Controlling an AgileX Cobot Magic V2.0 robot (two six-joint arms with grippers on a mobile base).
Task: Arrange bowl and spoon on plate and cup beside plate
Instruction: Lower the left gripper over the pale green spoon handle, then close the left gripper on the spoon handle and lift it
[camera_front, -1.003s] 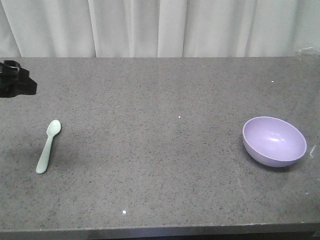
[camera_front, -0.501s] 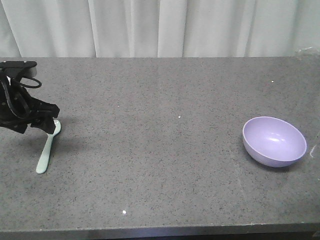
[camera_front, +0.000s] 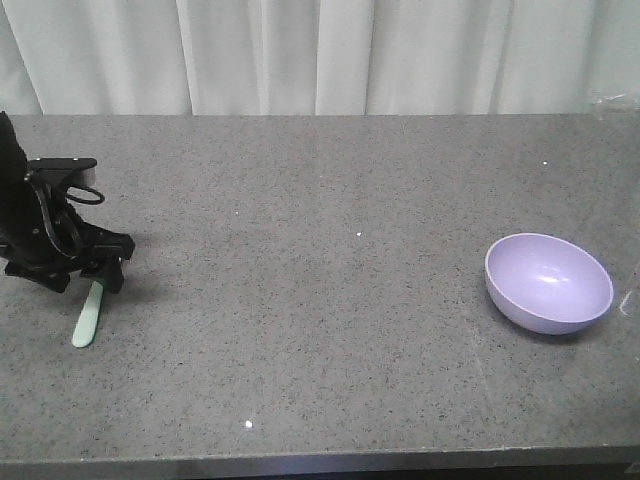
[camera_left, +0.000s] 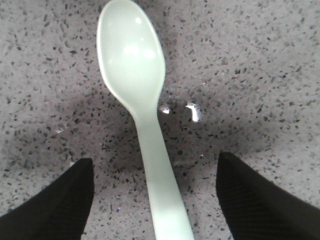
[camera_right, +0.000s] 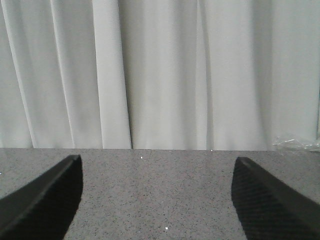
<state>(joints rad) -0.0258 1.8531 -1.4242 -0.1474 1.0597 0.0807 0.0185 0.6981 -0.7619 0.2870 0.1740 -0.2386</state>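
The pale mint-green spoon (camera_front: 87, 319) lies flat on the grey table at the far left, and only its handle shows below my left gripper (camera_front: 103, 272). In the left wrist view the spoon (camera_left: 133, 70) lies bowl-end away, its handle running between the open gripper (camera_left: 154, 172) with a gap on each side. The lilac bowl (camera_front: 548, 282) stands upright and empty at the right. My right gripper (camera_right: 156, 185) is open above bare table, with nothing between its fingers. The plate and the cup are out of view.
The speckled grey table (camera_front: 330, 200) ends at a white curtain (camera_front: 320, 55) behind and at a front edge (camera_front: 320, 462) near the camera. A scrap of clear plastic (camera_right: 297, 145) lies at the table's far right rear.
My left arm has come in from the left edge and lowered over the spoon, now covering its head. The spoon and the bowl have stayed where they were.
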